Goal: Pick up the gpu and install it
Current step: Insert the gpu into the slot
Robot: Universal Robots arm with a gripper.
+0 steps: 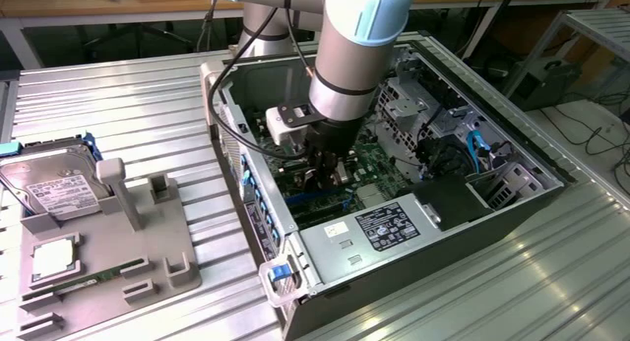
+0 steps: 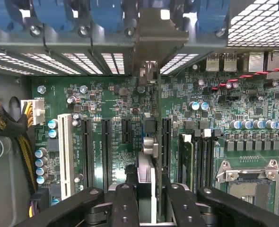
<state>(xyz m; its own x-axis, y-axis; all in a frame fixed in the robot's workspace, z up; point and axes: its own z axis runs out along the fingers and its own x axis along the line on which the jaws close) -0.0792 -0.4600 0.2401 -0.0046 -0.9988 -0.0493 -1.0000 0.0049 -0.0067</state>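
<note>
- The big open computer case (image 1: 512,201) sits on a ribbed metal table (image 1: 118,97). Its side is off, so the inside shows.
- The robot arm (image 1: 350,53) reaches down from above into the middle of the case.
- A gray holder tray (image 1: 147,260) lies on the table at the exterior view's left, well apart from the case. A silver hard drive (image 1: 49,182) with a white label stands in it, and a narrow green memory stick (image 1: 84,278) lies in a slot near its front edge.
- The green motherboard (image 2: 120,99) fills the floor of the case, with long black slots (image 2: 97,151) in a row and one white slot (image 2: 65,146).
- The gripper (image 2: 146,198) is low inside the case, just above the motherboard. Its two black fingers (image 2: 125,203) are closed on the gpu.
- The gpu (image 2: 146,175) is seen edge-on between the fingers, standing over the slots. Its pale metal bracket (image 2: 151,47) runs up to the back wall of the case. I cannot tell if the card is pushed all the way into a slot.
</note>
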